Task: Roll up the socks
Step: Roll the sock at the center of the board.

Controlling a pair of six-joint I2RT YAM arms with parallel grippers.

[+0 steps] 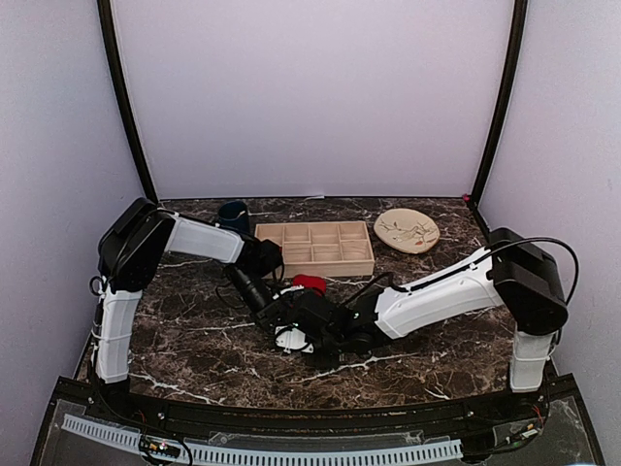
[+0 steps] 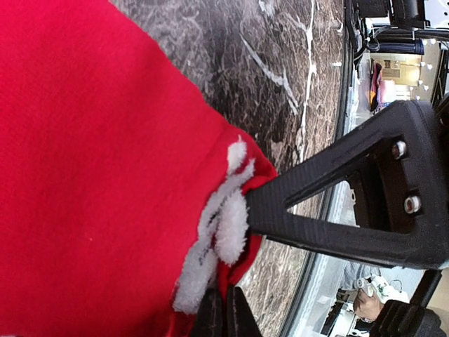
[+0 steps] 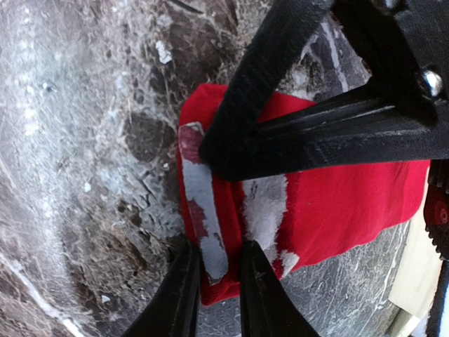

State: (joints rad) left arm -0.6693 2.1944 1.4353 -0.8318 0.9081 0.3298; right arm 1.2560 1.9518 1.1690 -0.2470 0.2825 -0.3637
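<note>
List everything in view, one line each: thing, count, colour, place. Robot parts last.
socks: count hidden under the arms, red with white print, table centre, in front of the tray
tray: one, pale wood with compartments, rear centre
mug: one, dark blue, rear, left of the tray
plate: one, tan, rear right
table: one, dark marble, under everything
left arm, right arm: white and black, meeting over the socks
left end effector: black, shut on the socks
right end effector: black, fingers either side of the printed edge
</note>
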